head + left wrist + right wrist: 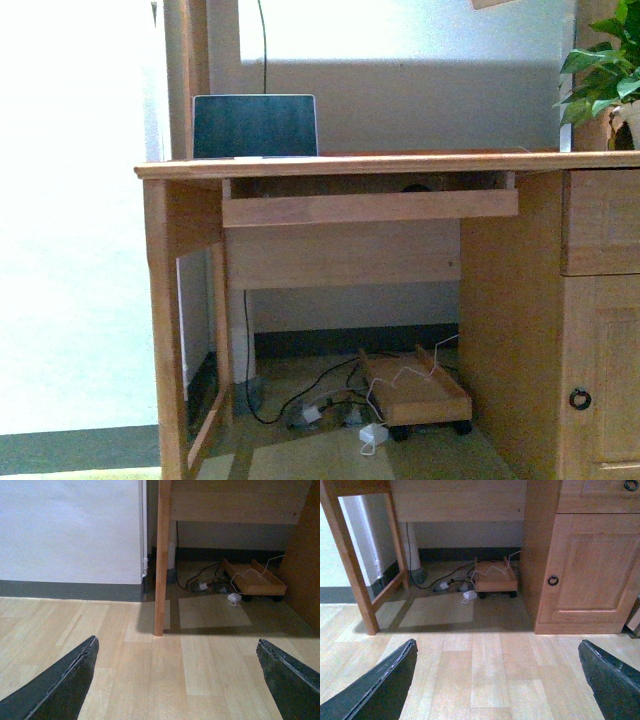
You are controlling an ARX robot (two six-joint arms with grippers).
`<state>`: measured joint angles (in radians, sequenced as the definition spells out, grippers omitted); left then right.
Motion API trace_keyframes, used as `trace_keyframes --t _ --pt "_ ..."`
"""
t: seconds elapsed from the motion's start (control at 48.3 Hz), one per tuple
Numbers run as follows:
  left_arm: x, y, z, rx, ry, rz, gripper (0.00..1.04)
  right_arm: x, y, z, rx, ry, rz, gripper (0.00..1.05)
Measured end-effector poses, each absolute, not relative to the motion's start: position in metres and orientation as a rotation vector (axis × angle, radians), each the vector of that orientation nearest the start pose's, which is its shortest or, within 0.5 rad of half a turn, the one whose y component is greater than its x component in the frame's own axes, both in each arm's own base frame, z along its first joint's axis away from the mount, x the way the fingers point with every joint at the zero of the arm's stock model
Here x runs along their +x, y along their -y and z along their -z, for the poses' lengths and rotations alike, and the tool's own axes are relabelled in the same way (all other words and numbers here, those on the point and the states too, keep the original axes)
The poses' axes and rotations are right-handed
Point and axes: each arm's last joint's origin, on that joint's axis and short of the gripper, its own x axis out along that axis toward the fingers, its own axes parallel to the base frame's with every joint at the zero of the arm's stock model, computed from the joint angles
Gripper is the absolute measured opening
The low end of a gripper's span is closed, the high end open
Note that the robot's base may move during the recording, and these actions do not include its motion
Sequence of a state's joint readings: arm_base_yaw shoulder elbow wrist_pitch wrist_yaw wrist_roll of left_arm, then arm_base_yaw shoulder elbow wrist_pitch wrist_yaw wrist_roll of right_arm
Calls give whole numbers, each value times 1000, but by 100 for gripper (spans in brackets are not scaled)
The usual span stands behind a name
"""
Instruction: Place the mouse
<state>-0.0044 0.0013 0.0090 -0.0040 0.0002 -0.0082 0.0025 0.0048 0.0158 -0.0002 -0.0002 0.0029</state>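
Left fingers [57, 687], right fingers [377, 690] spread (both wide) — desk [340, 164] ahead, cables [312, 410], wheeled tray [420, 398] beneath.

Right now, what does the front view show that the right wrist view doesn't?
Only the front view: the desk top, the laptop on it, the plant and the pull-out shelf. Only the right wrist view: the right gripper, open. Both: the wheeled tray and cables underneath, and the cabinet door's ring handle.

No legible text or labels anywhere.
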Motion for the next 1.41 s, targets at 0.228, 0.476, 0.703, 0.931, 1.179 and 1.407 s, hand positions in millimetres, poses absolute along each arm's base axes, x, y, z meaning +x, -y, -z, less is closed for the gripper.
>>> trace_keyframes --t 0.228,0.476,0.703,0.931,1.179,1.407 --pt "97 0 -166 -8 4 5 97 97 0 -169 3 11 -3 97" --pt "97 0 -166 -8 3 5 97 97 0 -169 3 11 -3 97" --pt "97 0 -166 -8 4 4 97 97 0 -169 3 11 -3 97" --pt "97 0 -166 -8 4 5 97 97 0 -169 3 11 -3 97" --pt "97 0 -166 -8 4 5 97 97 0 -169 3 11 -3 97" --pt "97 0 -166 -8 4 4 97 97 0 -169 3 11 -3 97"
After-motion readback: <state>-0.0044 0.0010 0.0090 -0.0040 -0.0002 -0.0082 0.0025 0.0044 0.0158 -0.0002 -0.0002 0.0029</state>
